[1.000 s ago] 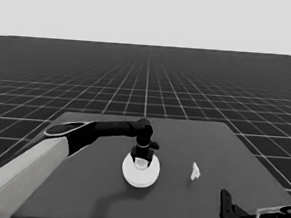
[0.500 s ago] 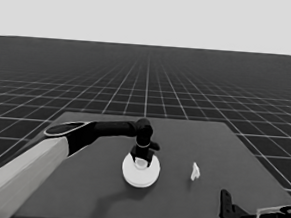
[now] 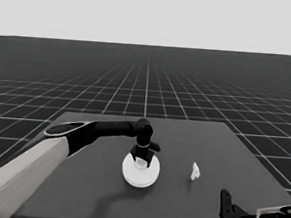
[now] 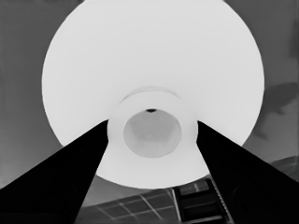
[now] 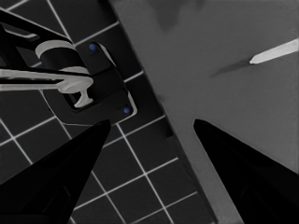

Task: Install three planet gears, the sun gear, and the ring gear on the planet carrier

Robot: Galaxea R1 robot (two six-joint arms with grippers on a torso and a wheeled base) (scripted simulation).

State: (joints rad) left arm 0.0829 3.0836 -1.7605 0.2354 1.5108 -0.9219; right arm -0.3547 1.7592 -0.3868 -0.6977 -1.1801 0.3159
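The larger round part [image 3: 140,172] lies flat near the middle of the tabletop [image 3: 89,195], showing no gears. The left hand [image 3: 141,161] stands directly over it, fingers [image 4: 70,177] pinching the raised central hub [image 4: 152,140] from both sides. A thin white piece [image 3: 195,171] lies well apart to the right on the tabletop. The right hand [image 3: 226,207] is parked at the near right corner of the tabletop, fingers [image 5: 60,172] spread and holding nothing.

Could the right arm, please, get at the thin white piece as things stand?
Probably yes: the thin white piece lies alone on the table's right half, apart from the left gripper at the large round part; the right gripper waits nearby.
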